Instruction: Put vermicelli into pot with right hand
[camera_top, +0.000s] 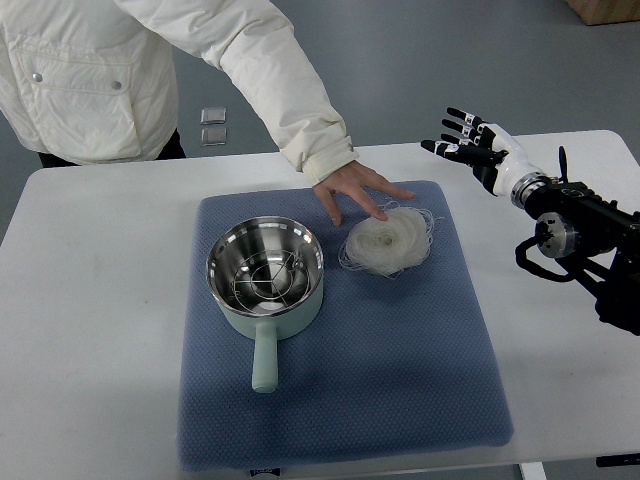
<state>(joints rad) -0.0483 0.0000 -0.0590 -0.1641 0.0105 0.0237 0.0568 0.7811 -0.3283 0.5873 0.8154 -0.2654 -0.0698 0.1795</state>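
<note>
Here the vermicelli lies as a round white nest near the middle of the frame, on the blue mat, just right of the pot. A person's hand touches its upper edge. The nest is nearly circular, so it has no clear long axis and points no way. The right hand hovers in the upper right, its fingers spread and holding nothing; the nest lies to its lower left, well apart. Only this hand is visible. The pot's handle points toward the bottom edge. I judge the reach has not begun.
</note>
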